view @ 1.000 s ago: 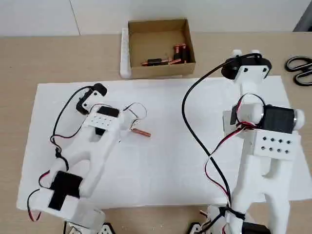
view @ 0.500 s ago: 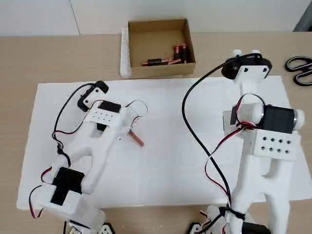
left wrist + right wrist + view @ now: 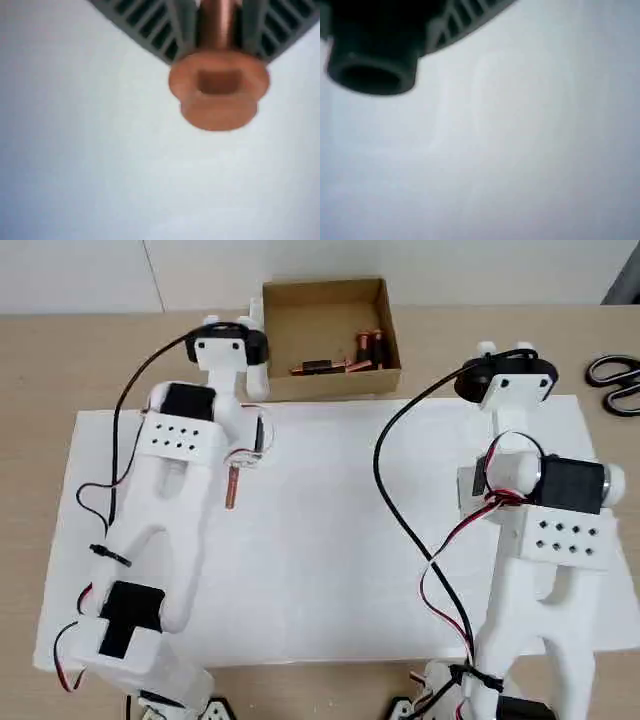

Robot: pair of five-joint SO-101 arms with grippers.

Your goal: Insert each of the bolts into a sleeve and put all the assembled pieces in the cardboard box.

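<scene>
My left gripper [image 3: 219,17] clamped on copper bolt [image 3: 219,92] (smooth metal, round flanged head), held over white sheet [image 3: 330,570], left side. Far centre: cardboard box [image 3: 325,290], several assembled pieces [image 3: 360,348] inside, so part done. My right gripper [image 3: 380,35] clamped on black sleeve [image 3: 370,75], matte tube. Insertion and boxing of this pair left.

A copper bolt [image 3: 232,487], right of centre, points down the frame, its shank clamped between ribbed jaws, flanged head free. A black sleeve [image 3: 370,72], upper left, shows its open end. The open cardboard box [image 3: 300,330], top centre, holds assembled pieces [image 3: 358,348] at its right
</scene>
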